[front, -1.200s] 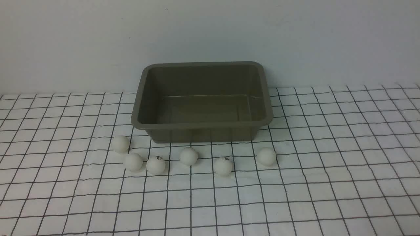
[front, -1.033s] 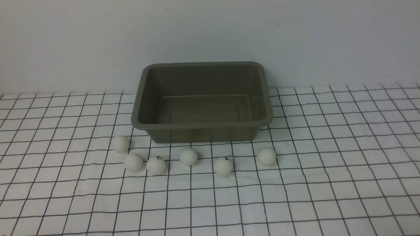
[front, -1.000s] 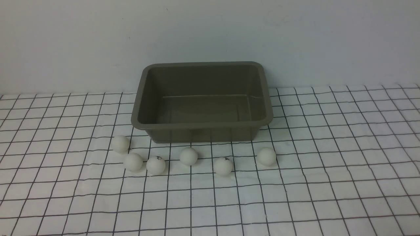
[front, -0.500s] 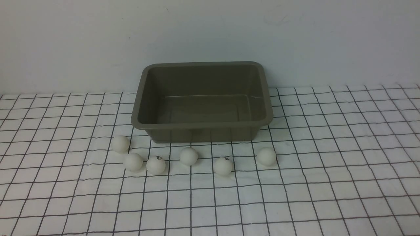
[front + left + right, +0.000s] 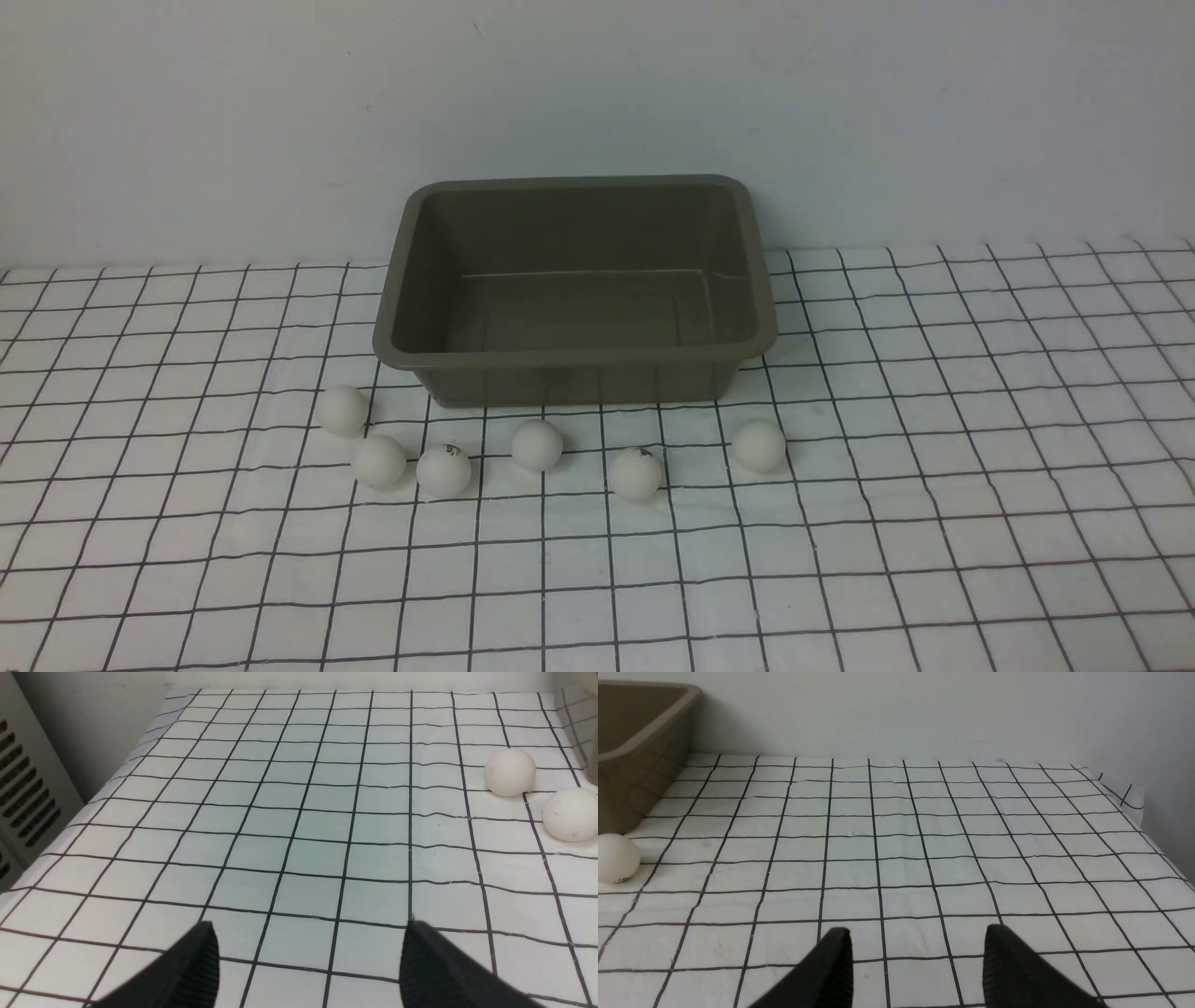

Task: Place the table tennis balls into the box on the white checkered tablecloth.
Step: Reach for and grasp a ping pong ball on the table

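Six table tennis balls [image 5: 537, 445] near the box [image 5: 574, 356].

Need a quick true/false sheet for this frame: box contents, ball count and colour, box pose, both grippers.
1. The box holds no table tennis balls. True.
2. Six table tennis balls lie on the white checkered tablecloth, on the box's near side. True.
3. The left gripper is shut on a ball. False: its jaws stand apart with only cloth between them.
4. The box lies on its side. False: it sits upright, opening up.
5. The right gripper is open and holds nothing. True.
6. One ball is orange. False: all six are white.
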Robot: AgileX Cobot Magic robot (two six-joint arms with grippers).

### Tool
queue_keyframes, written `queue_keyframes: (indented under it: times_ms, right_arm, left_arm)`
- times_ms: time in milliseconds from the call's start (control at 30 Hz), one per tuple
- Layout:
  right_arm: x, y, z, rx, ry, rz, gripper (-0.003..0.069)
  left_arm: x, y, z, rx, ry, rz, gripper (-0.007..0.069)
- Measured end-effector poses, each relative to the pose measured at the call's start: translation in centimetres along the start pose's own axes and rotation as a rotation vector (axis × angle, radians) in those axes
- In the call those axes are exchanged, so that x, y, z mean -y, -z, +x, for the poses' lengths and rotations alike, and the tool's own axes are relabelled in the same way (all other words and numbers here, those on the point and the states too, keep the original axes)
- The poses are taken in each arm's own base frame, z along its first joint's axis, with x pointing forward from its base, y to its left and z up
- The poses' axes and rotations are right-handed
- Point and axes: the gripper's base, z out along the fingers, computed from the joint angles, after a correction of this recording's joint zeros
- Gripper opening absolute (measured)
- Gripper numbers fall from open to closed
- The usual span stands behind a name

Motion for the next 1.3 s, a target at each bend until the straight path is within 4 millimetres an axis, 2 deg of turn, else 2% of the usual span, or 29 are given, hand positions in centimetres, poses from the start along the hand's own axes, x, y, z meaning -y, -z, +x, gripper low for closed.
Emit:
queue_keyframes:
  times_ms: [300, 533, 700, 733, 833, 900, 1000, 1300]
  right_arm:
    - [0.0, 0.0, 0.0, 0.0, -0.005, 0.0, 0.0356]
    - [-0.3, 0.0, -0.4, 0.048, -0.217, -0.04, 0.0356]
    - [-0.1, 1.0, -3.2, 0.128, -0.219, -0.049, 0.0356]
    - [0.0, 1.8, -4.9, 0.173, -0.21, -0.052, 0.0356]
    - [0.2, 3.8, -8.3, 0.244, -0.198, -0.063, 0.0356]
    - [0.2, 4.6, -9.3, 0.257, -0.198, -0.069, 0.0356]
    - [0.2, 5.4, -10.3, 0.278, -0.202, -0.073, 0.0356]
    - [0.3, 5.6, -10.8, 0.33, -0.233, -0.084, 0.0356]
  left_arm:
    - [0.0, 0.0, 0.0, 0.0, 0.0, 0.0, 0.0469]
    - [0.0, 0.0, 0.0, 0.0, 0.0, 0.0, 0.0469]
    - [0.0, 0.0, 0.0, 0.0, 0.0, 0.0, 0.0469]
    - [0.0, 0.0, 0.0, 0.0, 0.0, 0.0, 0.0469]
    - [0.0, 0.0, 0.0, 0.0, 0.0, 0.0, 0.0469]
    - [0.0, 0.0, 0.0, 0.0, 0.0, 0.0, 0.0469]
    - [0.0, 0.0, 0.0, 0.0, 0.0, 0.0, 0.0469]
    - [0.0, 0.0, 0.0, 0.0, 0.0, 0.0, 0.0469]
